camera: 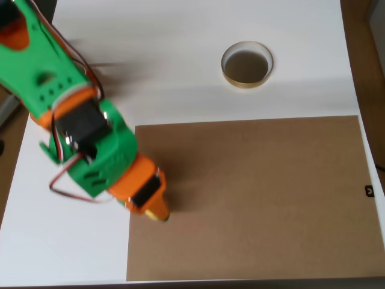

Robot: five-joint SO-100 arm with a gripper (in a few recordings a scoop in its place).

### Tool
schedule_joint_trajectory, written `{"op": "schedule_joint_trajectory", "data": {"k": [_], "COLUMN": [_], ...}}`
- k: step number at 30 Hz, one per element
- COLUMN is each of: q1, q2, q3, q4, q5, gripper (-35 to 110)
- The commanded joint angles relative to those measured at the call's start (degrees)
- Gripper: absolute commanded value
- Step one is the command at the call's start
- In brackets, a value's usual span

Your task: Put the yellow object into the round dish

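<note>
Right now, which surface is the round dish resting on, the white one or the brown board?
The white surface: the round dish sits above the brown board's top edge, apart from it.

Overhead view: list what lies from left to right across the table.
Green and orange arm → yellow object at the arm's tip → round dish, farther back on the white table.

In the overhead view the green-and-orange arm point(90, 132) reaches from the upper left down toward the lower centre. Its gripper point(157, 212) points downward beneath the orange wrist, an orange fingertip showing beside the yellow object.
</note>
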Motion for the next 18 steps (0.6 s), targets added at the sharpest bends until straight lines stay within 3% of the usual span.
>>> {"op": "schedule_joint_trajectory", "data": {"k": [1, 18], "q1": [-4.1, -30.8], "q2": [13.3, 11.5], "q3": [1.7, 1.1], "q4": [3.4, 10.7], "q5": [-1.8, -4.6], "gripper": [0, 0]}}
